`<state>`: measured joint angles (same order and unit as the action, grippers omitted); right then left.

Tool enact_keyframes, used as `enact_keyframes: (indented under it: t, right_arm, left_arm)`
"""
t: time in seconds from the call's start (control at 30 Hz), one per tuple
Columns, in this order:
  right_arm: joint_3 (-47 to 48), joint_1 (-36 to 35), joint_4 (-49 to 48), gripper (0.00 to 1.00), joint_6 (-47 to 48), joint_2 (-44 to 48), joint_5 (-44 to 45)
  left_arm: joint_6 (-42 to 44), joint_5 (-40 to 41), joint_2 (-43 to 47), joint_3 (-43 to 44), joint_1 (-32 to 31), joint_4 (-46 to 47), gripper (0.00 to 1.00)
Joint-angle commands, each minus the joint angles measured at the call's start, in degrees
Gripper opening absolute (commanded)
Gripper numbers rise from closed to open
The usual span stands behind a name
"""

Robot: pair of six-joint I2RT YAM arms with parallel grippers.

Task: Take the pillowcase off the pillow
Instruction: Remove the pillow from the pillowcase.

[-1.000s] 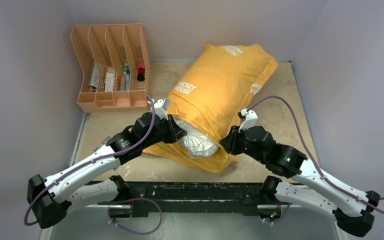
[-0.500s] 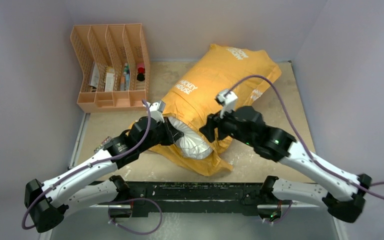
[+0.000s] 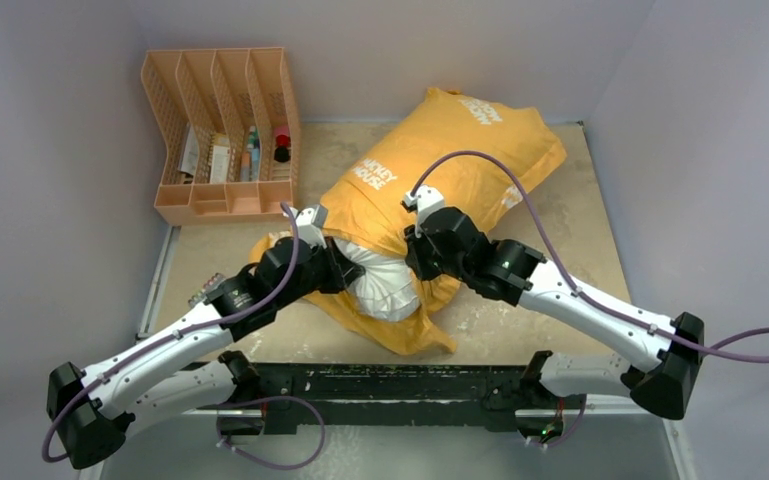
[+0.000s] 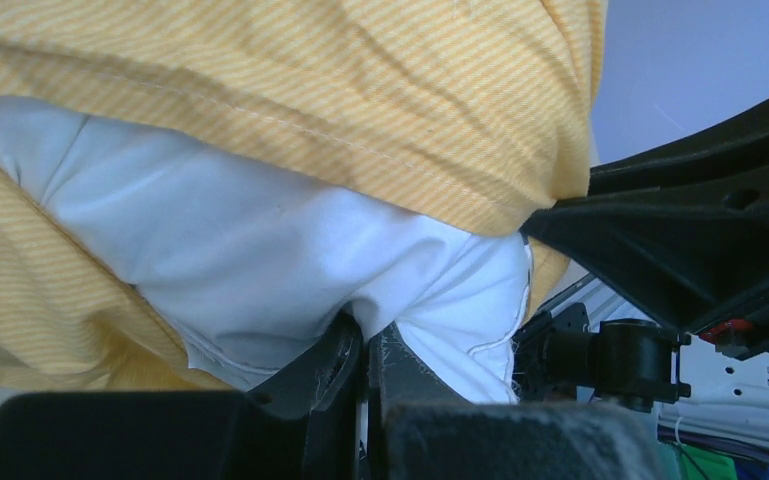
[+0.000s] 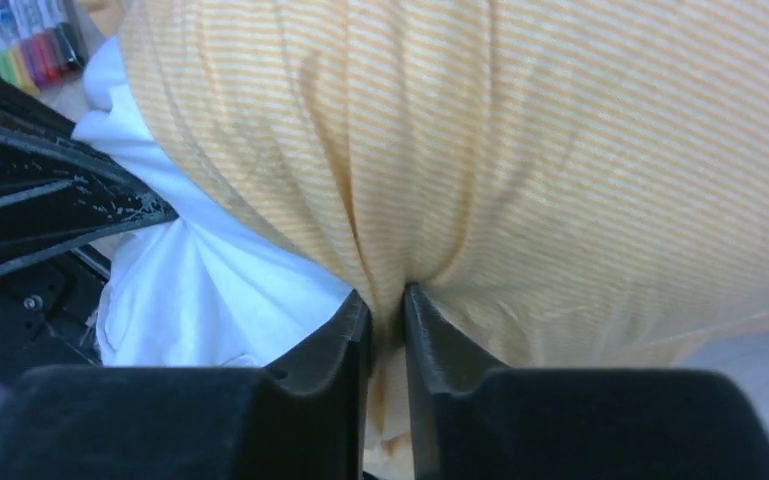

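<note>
Top view, location: the pillowcase [image 3: 440, 160] lies diagonally on the table [image 3: 570, 270], with the rack [image 3: 222, 135] well apart at far left.
Top view, progress: the pillow [image 3: 380, 288] bulges out of the near open end only, and most of it is covered. Judged early, with the bulk of the stripping left.
Top view, claws: the left gripper [image 3: 345, 268] and right gripper [image 3: 415, 258] flank the opening. Jaw state is unreadable here.
Left wrist view: the left gripper [image 4: 365, 345] is pinched narrow on white pillow [image 4: 290, 240] cloth, which is visible from above.
Right wrist view: the right gripper [image 5: 387, 310] is clamped on a pillowcase [image 5: 560, 150] fold, with bare pillow just to its left.
</note>
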<state>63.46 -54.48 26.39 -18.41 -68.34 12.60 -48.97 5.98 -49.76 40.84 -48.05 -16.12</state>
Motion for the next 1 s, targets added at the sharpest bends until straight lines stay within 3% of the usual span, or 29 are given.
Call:
enact_keyframes:
  t: [0.0,0.03,0.07,0.17,0.27,0.33,0.43,0.5,0.53,0.57,0.63,0.7,0.73,0.87,0.97]
  right_arm:
    - [-1.4,0.0,2.9,0.07,-3.5,-1.0,8.4]
    - [-0.9,0.3,5.9,0.0,-5.9,-2.1,12.5]
    - [-0.4,1.0,7.7,0.0,-7.8,-2.9,20.5]
    - [0.8,8.9,5.1,0.0,-5.2,-3.6,24.7]
    - [2.3,21.0,0.3,0.0,-2.2,-3.5,22.3]
    - [3.6,24.6,-0.7,0.0,-2.2,-4.3,22.1]
    - [4.1,24.8,-1.3,0.0,-2.1,-6.1,6.1]
    - [2.2,23.9,-2.0,0.0,-5.1,-5.1,-18.8]
    - [-0.4,22.4,-5.5,0.0,-5.8,-2.9,-24.4]
    - [-2.1,19.8,-7.1,0.02,-7.0,-0.1,-23.8]
    - [-3.2,15.2,-7.3,0.22,-8.0,6.2,-18.5]
    - [-2.0,13.8,-5.0,0.46,-7.1,8.9,-18.2]
    - [-0.9,13.3,-3.5,0.53,-6.2,9.7,-19.0]
    - [3.1,6.5,1.0,0.57,-3.4,7.7,-17.3]
    - [5.2,-3.4,2.1,0.6,-2.7,3.4,-7.0]
  left_arm:
    - [0.2,0.4,0.4,-1.8,0.4,2.8,0.0]
    - [0.3,0.1,0.7,-1.8,0.4,2.6,0.0]
    - [0.3,-0.3,1.0,-1.9,0.4,2.1,0.0]
    - [-0.3,-1.7,3.4,-4.2,0.4,-0.3,0.0]
    - [-1.8,-1.9,8.9,-8.1,0.4,-3.0,0.0]
    - [-2.6,-0.4,13.1,-9.3,0.4,-5.4,0.0]
    - [-2.9,1.7,16.5,-9.0,0.3,-6.3,0.0]
    - [-2.8,2.3,15.6,-7.8,0.4,-5.6,0.0]
    - [-2.6,2.3,14.5,-7.1,0.4,-5.2,0.0]
    - [-2.6,1.8,13.2,-6.9,0.4,-4.1,0.0]
    - [-3.3,1.0,11.1,-7.4,0.4,-0.8,0.0]
    - [-3.6,1.8,10.0,-7.3,0.4,0.6,0.0]
    - [-3.9,3.0,9.8,-6.9,0.4,0.2,0.0]
    - [-5.3,12.4,11.0,-5.4,0.4,-5.8,0.3]
    - [-6.9,18.9,11.1,-4.7,0.3,-9.9,0.43]
